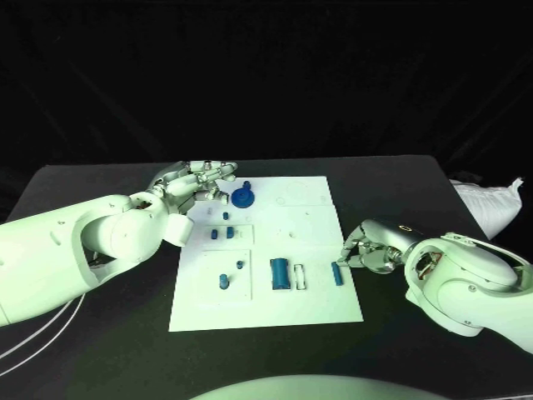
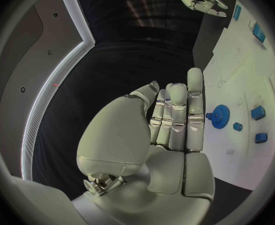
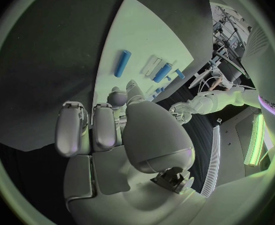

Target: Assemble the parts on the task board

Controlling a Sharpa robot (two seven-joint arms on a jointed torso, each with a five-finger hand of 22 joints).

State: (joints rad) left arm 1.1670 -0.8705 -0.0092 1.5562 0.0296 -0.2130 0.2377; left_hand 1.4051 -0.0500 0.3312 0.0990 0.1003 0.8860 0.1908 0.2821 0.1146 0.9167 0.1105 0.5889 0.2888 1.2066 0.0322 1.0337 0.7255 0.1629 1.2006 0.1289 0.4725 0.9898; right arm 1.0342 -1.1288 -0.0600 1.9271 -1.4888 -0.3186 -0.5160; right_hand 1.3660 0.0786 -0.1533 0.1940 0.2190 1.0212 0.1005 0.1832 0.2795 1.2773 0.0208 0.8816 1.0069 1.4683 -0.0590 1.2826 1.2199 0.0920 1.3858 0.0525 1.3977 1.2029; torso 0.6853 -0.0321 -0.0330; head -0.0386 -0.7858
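The white task board lies in the middle of the black table; on it a blue gear sits near the far left corner, small blue pieces lie just below it, and a blue cylinder, a pale bar and a slim blue pin lie side by side near the front. The left hand hovers at the board's far left edge just beside the gear, its fingers straight, pressed together and holding nothing; the right hand hovers at the board's right edge near the slim pin, fingers curled in, with nothing seen in them.
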